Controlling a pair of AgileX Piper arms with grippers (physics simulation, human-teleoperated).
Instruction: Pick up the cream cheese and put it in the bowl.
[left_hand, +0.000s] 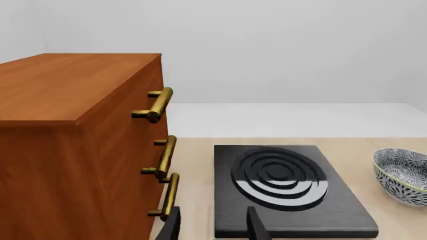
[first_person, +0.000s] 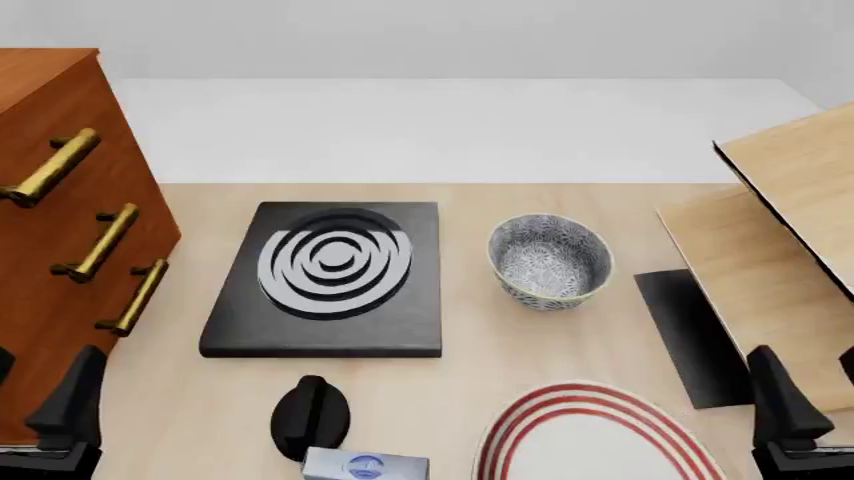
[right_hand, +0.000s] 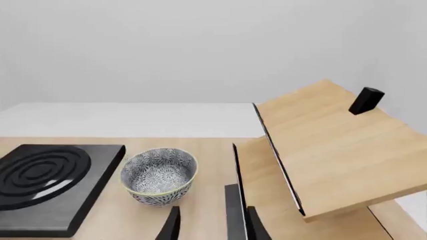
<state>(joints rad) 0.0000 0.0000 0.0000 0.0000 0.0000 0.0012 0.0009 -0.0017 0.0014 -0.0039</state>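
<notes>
Speckled ceramic bowl (first_person: 550, 262), flat boxed cream cheese (first_person: 366, 465)

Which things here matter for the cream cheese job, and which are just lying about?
Job:
- cream cheese, at the near table edge
- bowl, upright, right of the stove plate

Lying about:
- black stove plate
- black knob
- red-ringed plate
- wooden cabinet
- wooden rack
</notes>
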